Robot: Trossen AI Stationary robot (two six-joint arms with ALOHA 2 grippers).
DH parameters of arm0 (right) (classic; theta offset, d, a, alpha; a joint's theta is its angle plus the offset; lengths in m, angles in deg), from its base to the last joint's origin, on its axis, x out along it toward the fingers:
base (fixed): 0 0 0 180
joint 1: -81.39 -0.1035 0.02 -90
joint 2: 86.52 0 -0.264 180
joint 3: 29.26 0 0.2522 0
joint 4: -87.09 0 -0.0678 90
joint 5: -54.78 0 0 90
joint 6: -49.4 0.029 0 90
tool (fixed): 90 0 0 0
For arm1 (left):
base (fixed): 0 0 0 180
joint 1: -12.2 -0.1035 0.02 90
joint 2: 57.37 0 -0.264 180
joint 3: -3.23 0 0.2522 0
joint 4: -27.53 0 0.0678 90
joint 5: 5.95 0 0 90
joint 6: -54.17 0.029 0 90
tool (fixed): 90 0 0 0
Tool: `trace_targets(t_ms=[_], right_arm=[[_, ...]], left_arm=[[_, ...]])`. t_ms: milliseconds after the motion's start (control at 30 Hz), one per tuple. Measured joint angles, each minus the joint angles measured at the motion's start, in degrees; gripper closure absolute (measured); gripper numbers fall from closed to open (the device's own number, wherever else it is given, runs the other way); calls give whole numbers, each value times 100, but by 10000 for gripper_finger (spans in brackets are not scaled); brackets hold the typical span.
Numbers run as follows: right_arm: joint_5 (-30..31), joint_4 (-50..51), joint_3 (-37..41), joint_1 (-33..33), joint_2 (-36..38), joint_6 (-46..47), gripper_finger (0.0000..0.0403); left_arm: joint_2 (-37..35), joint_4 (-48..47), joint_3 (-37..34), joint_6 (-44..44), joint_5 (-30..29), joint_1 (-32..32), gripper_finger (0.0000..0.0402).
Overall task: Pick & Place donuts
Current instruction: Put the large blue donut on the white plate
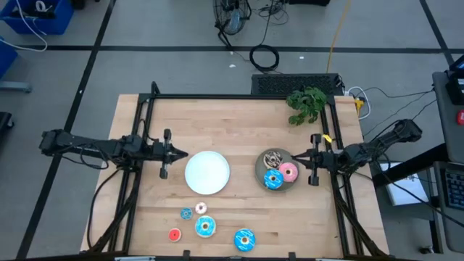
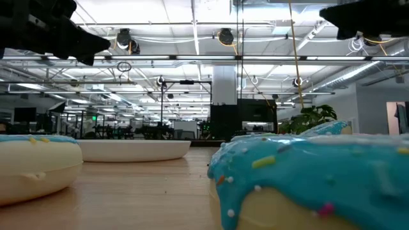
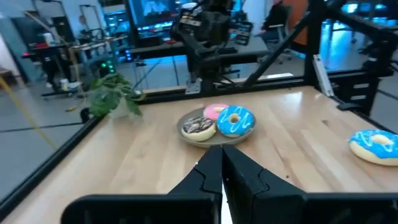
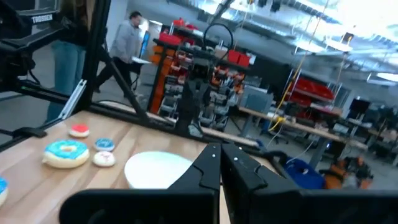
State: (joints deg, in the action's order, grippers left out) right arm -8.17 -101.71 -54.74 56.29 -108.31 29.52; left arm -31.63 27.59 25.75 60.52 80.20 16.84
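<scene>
Three donuts lie on the grey plate (image 1: 265, 174): brown with white stripes, pink (image 1: 288, 172) and blue (image 1: 272, 180). Several more rest flat on the table near its near edge: two larger blue ones (image 1: 244, 239) (image 1: 205, 227), a tiny blue (image 1: 186, 213), a tiny white (image 1: 201, 208) and a tiny red (image 1: 174, 234). The white plate (image 1: 207, 172) holds nothing. My left gripper (image 1: 181, 154) is shut, left of the white plate. My right gripper (image 1: 296, 156) is shut at the grey plate's right rim. Both are held above the table (image 2: 153, 185).
A green plant sprig (image 1: 307, 103) lies at the far right corner of the table. A black frame (image 1: 239, 96) runs along the table's far, left and right sides. Bare wood shows between the two plates and along the near right. A person stands in the room beyond (image 4: 129, 37).
</scene>
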Motion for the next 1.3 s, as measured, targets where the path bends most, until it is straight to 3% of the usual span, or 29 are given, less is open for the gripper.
trace_targets(t_ms=[100,233,467,767,933,1133,1300], right_arm=[[2,-611,-160,0,-806,-163,403],[21,-98,-1119,0,-1973,254,403],[-7,1837,-3497,-195,-4172,913,403],[-37,5130,-7272,-377,-6912,2528,403],[-785,5946,-8849,-541,-8267,3003,403],[-1470,6023,-9226,-699,-9232,3152,393],[-1848,6094,-9057,-688,-9501,3716,333]], left_arm=[[19,-55,0,-2,-112,0,384],[82,-86,0,2,-114,0,393],[90,36,0,215,-166,-6,389],[87,262,2,118,-321,-7,380],[89,205,2,62,-322,-7,395],[88,222,2,-111,-320,-7,392],[89,161,2,-191,-320,-7,371]])
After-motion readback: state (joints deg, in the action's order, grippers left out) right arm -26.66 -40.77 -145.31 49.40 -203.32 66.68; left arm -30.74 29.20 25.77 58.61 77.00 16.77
